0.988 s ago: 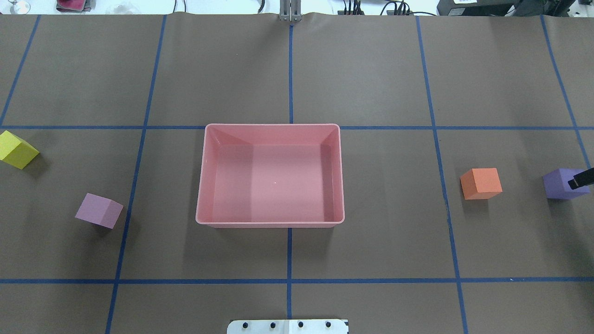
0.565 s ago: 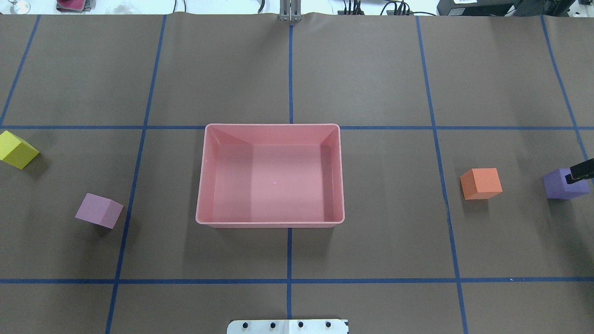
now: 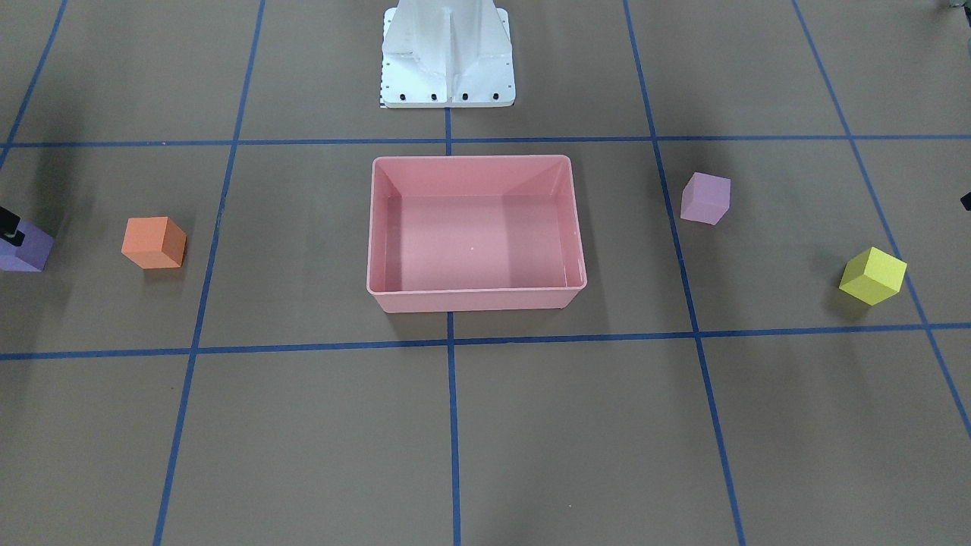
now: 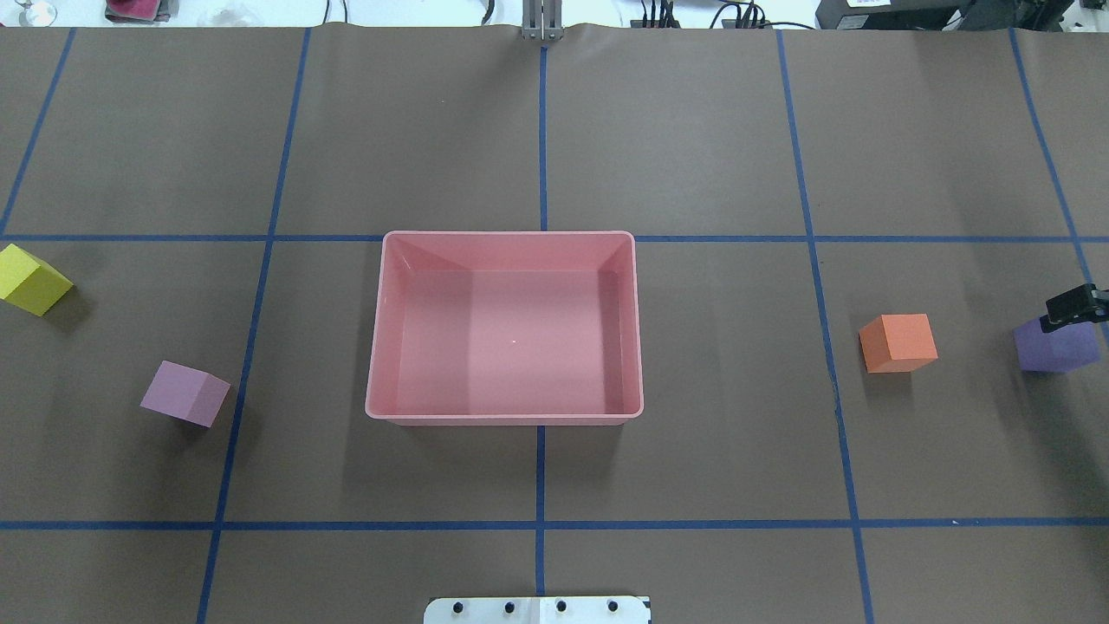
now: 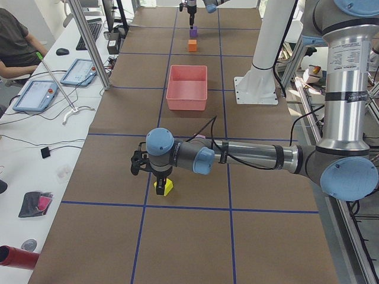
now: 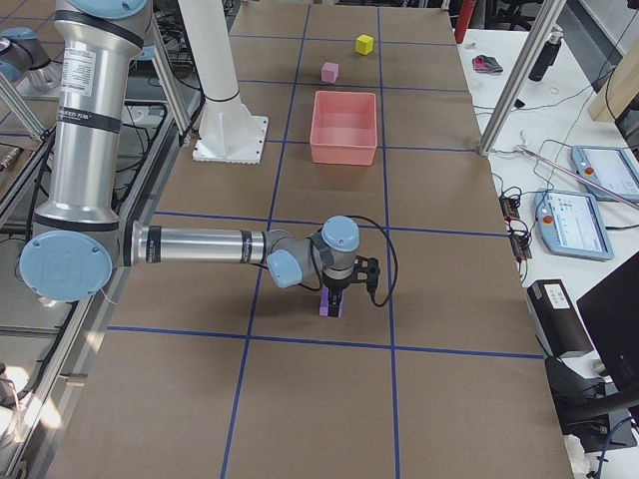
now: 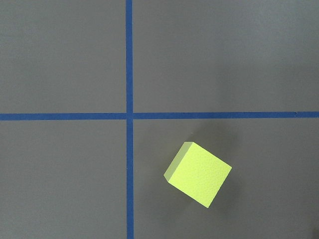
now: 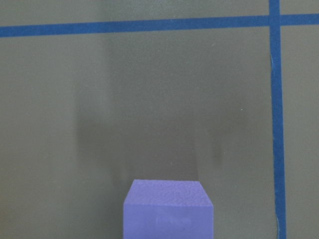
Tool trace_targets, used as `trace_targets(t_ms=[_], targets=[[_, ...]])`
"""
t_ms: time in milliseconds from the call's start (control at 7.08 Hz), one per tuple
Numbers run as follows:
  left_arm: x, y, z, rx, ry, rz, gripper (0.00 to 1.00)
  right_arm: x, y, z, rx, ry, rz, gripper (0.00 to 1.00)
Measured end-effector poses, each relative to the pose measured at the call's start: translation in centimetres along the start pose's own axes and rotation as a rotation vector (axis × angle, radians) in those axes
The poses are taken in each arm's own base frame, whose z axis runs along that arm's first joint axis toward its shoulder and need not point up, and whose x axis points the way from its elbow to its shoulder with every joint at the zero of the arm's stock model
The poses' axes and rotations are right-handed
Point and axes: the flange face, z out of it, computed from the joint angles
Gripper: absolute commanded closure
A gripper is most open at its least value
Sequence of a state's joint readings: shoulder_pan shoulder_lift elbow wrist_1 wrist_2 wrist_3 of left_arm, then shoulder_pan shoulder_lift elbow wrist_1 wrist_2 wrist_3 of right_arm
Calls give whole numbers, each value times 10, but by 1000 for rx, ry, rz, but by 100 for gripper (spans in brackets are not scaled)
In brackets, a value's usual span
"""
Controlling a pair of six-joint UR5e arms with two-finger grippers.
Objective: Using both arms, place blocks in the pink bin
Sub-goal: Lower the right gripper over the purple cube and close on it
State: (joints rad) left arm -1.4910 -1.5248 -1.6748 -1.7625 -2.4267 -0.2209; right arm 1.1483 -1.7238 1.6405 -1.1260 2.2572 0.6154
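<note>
The pink bin stands empty at the table's middle. The orange block and the dark purple block lie to its right; the pale lilac block and the yellow block lie to its left. Only a black tip of my right gripper shows, just above the purple block; I cannot tell whether it is open. My left gripper hangs well above the yellow block. No fingers show in either wrist view, so I cannot tell its state.
The white robot base sits at the near table edge in front of the bin. Blue tape lines grid the brown table. A bench with tablets and a seated person runs along the far side.
The black tip of my right gripper has shifted away from the robot over the purple block. The blocks and the bin have not moved.
</note>
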Motion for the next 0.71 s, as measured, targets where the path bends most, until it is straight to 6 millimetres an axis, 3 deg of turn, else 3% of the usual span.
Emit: trace_targets(t_ms=[282, 424, 565, 706], targets=[[0, 0, 0, -1, 0, -1, 0, -7, 3, 10, -21, 4, -15, 2], [0, 0, 0, -1, -1, -1, 0, -7, 4, 15, -30, 7, -20, 10], [0, 0, 0, -1, -1, -1, 0, -4, 5, 20, -38, 12, -21, 31], [-1, 0, 0, 0, -1, -1, 0, -1, 6, 25, -41, 13, -22, 85]])
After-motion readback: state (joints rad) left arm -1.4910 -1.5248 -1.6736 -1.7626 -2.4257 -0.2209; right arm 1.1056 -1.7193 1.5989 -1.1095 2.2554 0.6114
